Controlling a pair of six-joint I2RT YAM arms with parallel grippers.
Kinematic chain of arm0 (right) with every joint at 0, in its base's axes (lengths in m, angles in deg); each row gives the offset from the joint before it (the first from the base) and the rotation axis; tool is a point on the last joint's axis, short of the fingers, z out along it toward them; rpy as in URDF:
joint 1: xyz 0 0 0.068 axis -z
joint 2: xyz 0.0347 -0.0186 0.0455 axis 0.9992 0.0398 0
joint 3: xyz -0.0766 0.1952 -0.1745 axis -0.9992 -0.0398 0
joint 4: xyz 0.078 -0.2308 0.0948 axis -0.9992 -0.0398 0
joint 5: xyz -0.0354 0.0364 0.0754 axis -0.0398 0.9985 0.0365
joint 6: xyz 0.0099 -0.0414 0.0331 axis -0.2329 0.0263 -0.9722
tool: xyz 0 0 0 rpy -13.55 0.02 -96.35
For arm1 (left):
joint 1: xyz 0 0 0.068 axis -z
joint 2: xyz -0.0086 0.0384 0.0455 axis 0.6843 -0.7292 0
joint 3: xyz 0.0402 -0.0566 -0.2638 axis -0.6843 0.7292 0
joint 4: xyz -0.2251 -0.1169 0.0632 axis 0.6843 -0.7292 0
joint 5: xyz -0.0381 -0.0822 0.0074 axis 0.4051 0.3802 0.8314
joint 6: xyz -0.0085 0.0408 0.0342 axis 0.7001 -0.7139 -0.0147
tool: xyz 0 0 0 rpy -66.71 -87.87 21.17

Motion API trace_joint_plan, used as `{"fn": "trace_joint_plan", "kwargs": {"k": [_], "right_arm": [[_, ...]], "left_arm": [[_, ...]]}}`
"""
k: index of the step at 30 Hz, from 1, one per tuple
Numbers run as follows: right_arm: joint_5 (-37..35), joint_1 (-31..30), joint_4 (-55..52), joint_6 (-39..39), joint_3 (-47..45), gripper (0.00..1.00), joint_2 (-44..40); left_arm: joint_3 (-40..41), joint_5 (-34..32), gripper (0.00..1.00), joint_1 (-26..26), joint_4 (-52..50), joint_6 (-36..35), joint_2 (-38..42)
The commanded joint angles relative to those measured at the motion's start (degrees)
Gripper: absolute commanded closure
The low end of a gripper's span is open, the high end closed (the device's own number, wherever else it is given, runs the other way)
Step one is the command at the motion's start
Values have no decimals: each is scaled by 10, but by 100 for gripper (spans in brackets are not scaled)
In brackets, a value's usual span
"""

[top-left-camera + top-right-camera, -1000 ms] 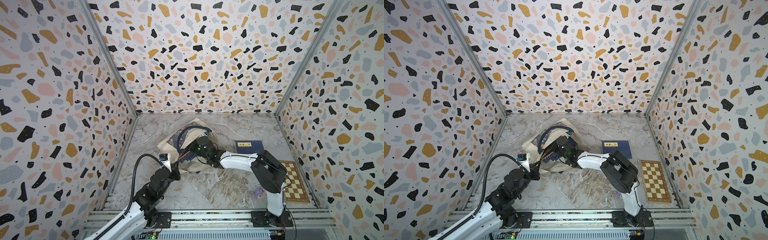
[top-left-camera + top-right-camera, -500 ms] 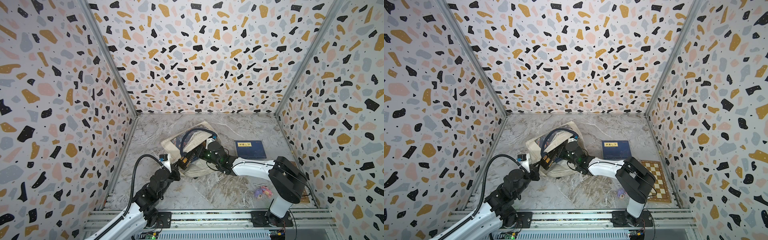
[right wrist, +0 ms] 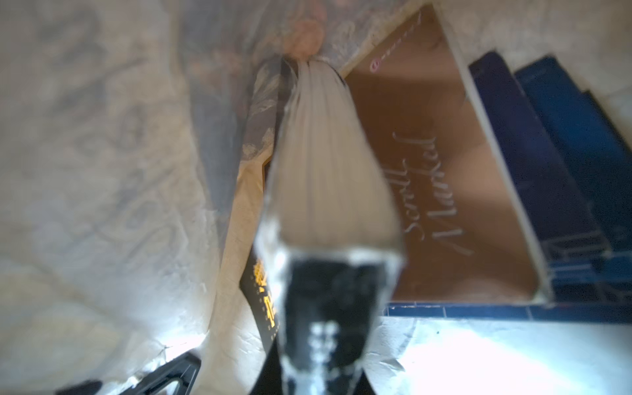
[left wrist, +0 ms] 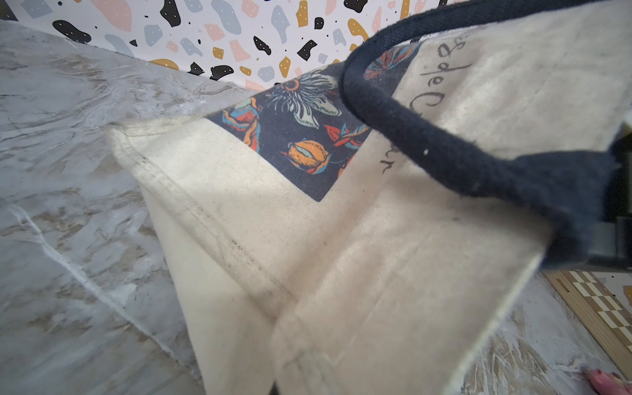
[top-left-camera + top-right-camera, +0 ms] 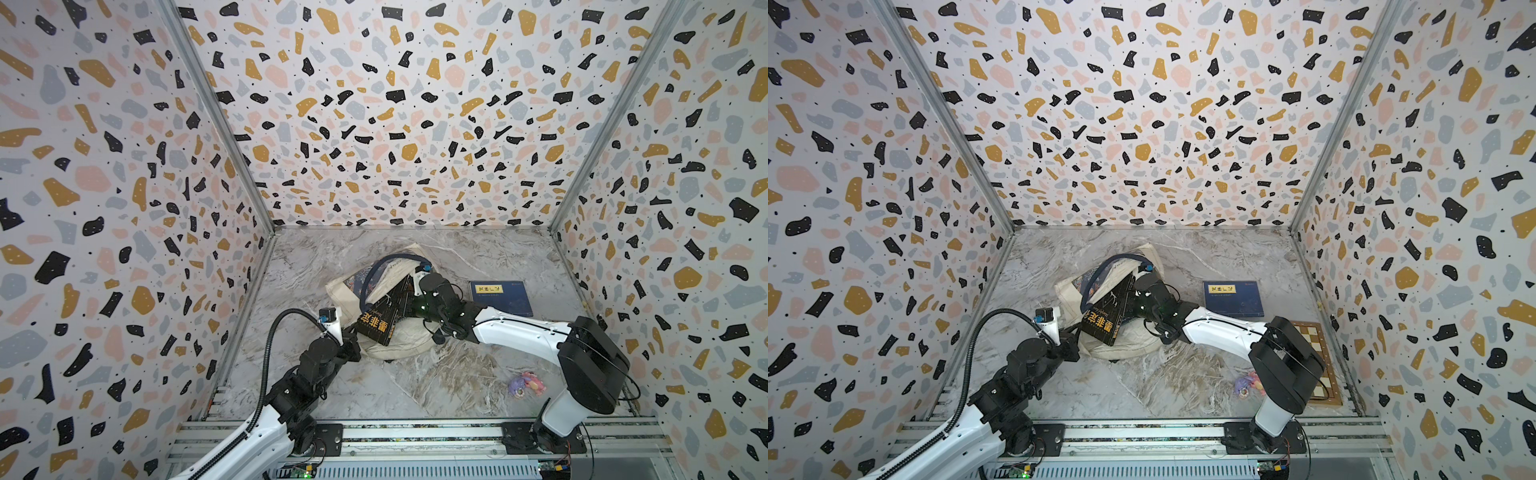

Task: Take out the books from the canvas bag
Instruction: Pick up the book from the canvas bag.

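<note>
The cream canvas bag lies crumpled at mid-table, its navy strap looped upward. My right gripper is shut on a dark book with orange title characters, which sticks up slanted out of the bag's mouth. In the right wrist view the held book's page edges run out from the jaws. A brown cover and navy books lie beside them inside the bag. My left gripper is shut on the bag's near edge, its fingers hidden by cloth. A navy book lies on the table.
A brown-and-cream checkered board lies by the right wall, partly behind my right arm. A small pink and purple toy sits near the front right. Patterned walls close in the marble floor on three sides.
My right arm has drawn back to the right, pulling the dark book further out of the bag. The left arm has kept its hold and place.
</note>
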Motion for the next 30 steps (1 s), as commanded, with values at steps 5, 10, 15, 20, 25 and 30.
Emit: {"fn": "trace_joint_plan", "kwargs": {"k": [5,10,15,20,25,30], "right_arm": [[-64,-33,-35,188,71,100,-35],[-55,-42,-96,257,103,100,-18],[-34,-49,-86,301,81,100,-42],[1,-58,-26,348,22,100,-105],[29,-58,20,383,-34,100,-158],[61,-50,52,391,-74,100,-208]], "left_arm": [[-8,-9,100,0,15,4,-2],[-9,-9,100,0,16,6,-8],[-9,-11,100,0,14,7,-8],[-11,-14,100,0,12,9,-11],[-12,-17,100,0,9,11,-14],[-13,-21,100,0,6,12,-15]]}}
